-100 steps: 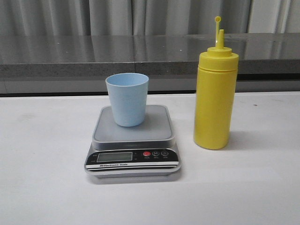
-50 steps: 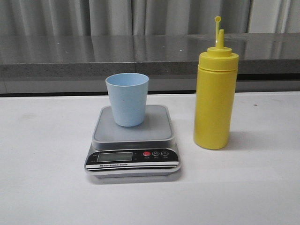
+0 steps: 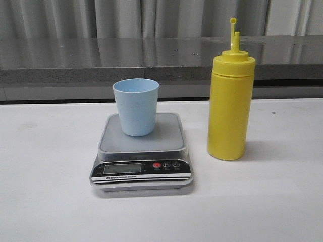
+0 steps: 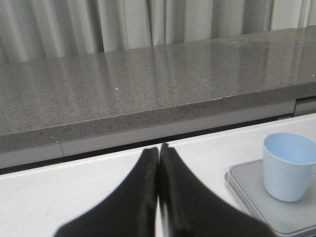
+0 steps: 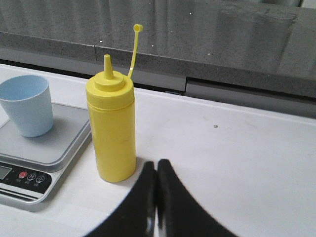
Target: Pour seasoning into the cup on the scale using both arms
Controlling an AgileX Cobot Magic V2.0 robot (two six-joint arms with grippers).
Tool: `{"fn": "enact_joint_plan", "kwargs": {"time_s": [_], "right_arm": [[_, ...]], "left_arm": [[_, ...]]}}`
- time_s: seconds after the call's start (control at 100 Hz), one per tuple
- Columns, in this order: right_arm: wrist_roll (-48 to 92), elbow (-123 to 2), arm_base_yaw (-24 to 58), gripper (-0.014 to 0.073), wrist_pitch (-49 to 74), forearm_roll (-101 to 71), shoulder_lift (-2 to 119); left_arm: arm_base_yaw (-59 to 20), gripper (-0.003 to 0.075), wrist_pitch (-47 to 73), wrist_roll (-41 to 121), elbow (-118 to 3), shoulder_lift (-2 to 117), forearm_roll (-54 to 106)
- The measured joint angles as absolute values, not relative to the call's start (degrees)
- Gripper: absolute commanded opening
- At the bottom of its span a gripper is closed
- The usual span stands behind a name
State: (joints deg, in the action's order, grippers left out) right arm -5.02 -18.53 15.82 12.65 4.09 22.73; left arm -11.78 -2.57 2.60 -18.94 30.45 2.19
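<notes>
Upright, the cup [image 3: 136, 106] stands on the scale [image 3: 143, 151].

My jaws are plain black. The bottle [image 3: 229, 106] is solid yellow, the cup [image 3: 136, 106] pale blue, the scale [image 3: 142, 151] silver-grey with a black panel and one red button [image 3: 156, 165]. The worktop [image 3: 50, 191] is white, the ledge [image 3: 101, 60] speckled grey.

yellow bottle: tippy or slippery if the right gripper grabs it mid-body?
The seasoning bottle is tall over a narrow base, so a high nudge would probably tip it. Its smooth plastic wall looks fairly slick and likely squeezable, so a firm pinch may dent it. The right gripper is shut beside it.
</notes>
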Motion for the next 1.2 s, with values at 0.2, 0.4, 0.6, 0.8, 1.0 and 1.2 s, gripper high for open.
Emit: {"fn": "enact_joint_plan", "kwargs": {"time_s": [0.2,0.4,0.6,0.8,1.0,1.2], "right_arm": [[-5.02,-15.1,11.78,-0.0121,13.21,4.44,14.41],[-5.02,-10.26,5.98,-0.0121,13.53,4.52,4.28],[-5.02,-5.98,3.27,-0.0121,13.53,4.66,-0.59],[-5.02,-2.15,3.17,-0.0121,13.32,4.66,-0.59],[-5.02,1.47,3.17,-0.0121,10.62,4.66,-0.59],[-5.02,1.59,3.17,-0.0121,8.54,4.66,-0.59]], "left_arm": [[-11.78,-0.0018,-2.57,2.6,-18.94,30.45,2.19],[-11.78,-0.0018,-2.57,2.6,-18.94,30.45,2.19],[-11.78,-0.0018,-2.69,2.6,-18.94,30.45,2.19],[-11.78,-0.0018,-2.69,2.6,-18.94,30.45,2.19],[-11.78,-0.0018,-2.69,2.6,-18.94,30.45,2.19],[-11.78,-0.0018,-2.69,2.6,-18.94,30.45,2.19]]}}
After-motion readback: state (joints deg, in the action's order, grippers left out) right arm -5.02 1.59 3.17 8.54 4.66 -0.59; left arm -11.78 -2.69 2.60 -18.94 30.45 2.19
